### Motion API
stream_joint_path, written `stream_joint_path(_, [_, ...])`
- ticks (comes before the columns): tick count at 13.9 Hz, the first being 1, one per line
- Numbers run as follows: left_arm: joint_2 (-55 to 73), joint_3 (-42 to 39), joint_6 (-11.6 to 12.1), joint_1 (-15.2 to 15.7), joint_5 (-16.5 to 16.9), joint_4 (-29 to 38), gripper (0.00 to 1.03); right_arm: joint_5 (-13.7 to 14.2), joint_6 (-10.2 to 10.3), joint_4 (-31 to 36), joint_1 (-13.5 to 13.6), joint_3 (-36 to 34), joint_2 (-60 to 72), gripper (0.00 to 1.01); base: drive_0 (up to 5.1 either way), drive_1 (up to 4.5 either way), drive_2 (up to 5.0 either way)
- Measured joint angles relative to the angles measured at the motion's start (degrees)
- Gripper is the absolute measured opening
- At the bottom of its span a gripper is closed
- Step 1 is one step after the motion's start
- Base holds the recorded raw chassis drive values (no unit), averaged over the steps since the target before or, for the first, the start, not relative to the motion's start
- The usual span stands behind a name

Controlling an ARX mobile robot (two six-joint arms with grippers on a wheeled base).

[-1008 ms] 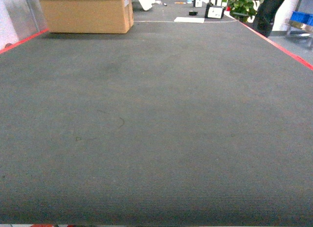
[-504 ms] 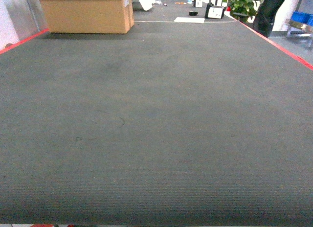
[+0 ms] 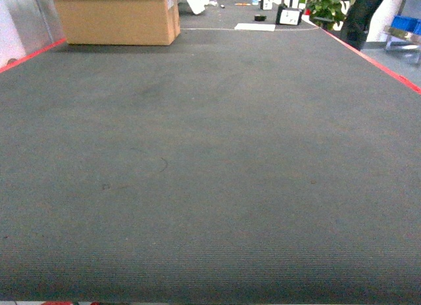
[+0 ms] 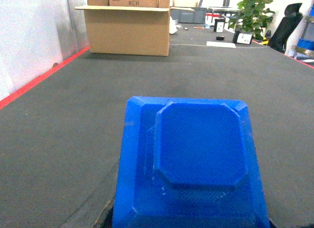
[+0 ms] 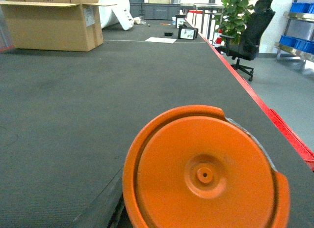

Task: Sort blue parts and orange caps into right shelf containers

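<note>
My own jaws do not show in any view. In the left wrist view a blue part (image 4: 196,159) fills the lower frame, close under the camera; in the right wrist view an orange cap (image 5: 203,171) sits likewise. Each appears carried, but I cannot tell whether my fingers are clamped on them.

Beyond, the dark grey mat (image 3: 210,160) with its red edging (image 3: 375,58) runs out flat. A cardboard box (image 3: 115,16) stands at its far left, a potted plant (image 5: 238,9) and an office chair (image 5: 248,34) far right.

Blue containers (image 5: 297,24) on a steel shelf (image 5: 294,50) show at the right edge, well apart. In my judgement, both pieces await delivery; no sorting is confirmed done.
</note>
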Motion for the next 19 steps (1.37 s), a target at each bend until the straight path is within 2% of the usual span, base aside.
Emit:
stream_joint_path(5, [-7.39, 0.0, -0.02, -0.02, -0.02, -7.63, 0.44, -0.02, 0.0, -6.05, 0.0, 0.0, -6.34, 0.45, 0.0, 0.0, 0.0])
stream_joint_path(7, [-9.46, 0.0, -0.02, -0.02, -0.11, -9.62, 0.44, -0.04, 0.04, -16.76, 0.0, 0.04, -15.67, 0.45, 0.0, 0.0, 0.0])
stream_joint_path(8, [-14.16, 0.07, 0.0, 0.0, -0.02, -16.81, 0.44, -0.02, 0.11, -15.56, 0.0, 0.26, -16.15, 0.45, 0.0, 0.0, 0.0])
stream_joint_path(9, [-18.34, 0.07, -0.04, 0.0, -0.17, -20.55, 0.44, 0.02, 0.15, -17.0, 0.0, 0.04, -16.17, 0.45, 0.0, 0.0, 0.0])
stream_joint_path(10, [-18.67, 0.31, -0.02, -0.02, 0.0, -18.58, 0.43, 0.0, 0.15, -16.63, 0.0, 0.04, -16.24, 0.45, 0.0, 0.0, 0.0])
stream_joint_path(11, [-18.67, 0.04, -0.04, 0.09, -0.09, -20.48, 0.43, 0.0, 0.15, -16.26, 0.0, 0.04, -16.22, 0.45, 0.0, 0.0, 0.0])
stream_joint_path(19, [-18.69, 0.04, -0.02, 0.09, -0.02, -19.87, 0.43, -0.04, 0.15, -16.48, 0.0, 0.04, -16.22, 0.45, 0.0, 0.0, 0.0])
